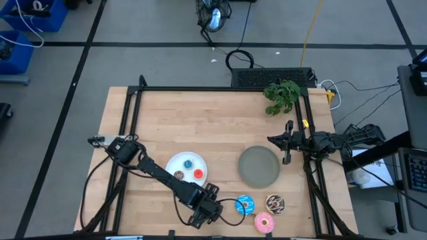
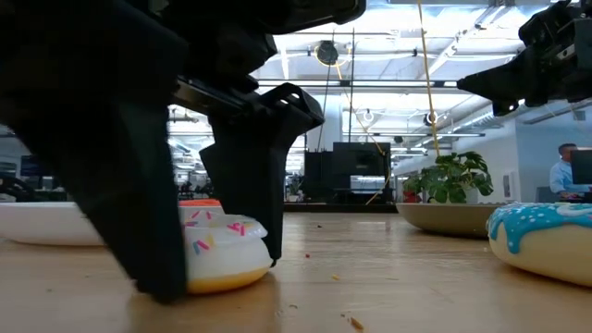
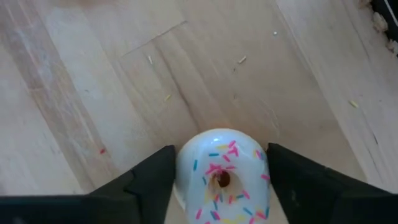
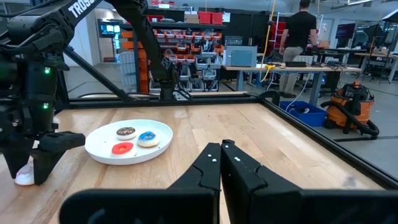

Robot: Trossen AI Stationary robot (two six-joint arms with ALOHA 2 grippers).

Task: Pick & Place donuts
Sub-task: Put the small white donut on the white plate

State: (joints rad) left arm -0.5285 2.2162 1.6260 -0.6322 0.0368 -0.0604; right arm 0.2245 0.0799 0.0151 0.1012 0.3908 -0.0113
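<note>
L gripper astride tiny whitish donut on desk, near white plate
Jaws spread, not pinching yet; uneven closing could squirt it out. R gripper pressed together, idle by grey plate

We see the left gripper down on the wooden table, its dark fingers flanking a whitish sprinkled donut; a blue-iced donut sits apart.

Shiny smooth plastic whitish donut on pale matt wood table, between matt black fingers.
</note>
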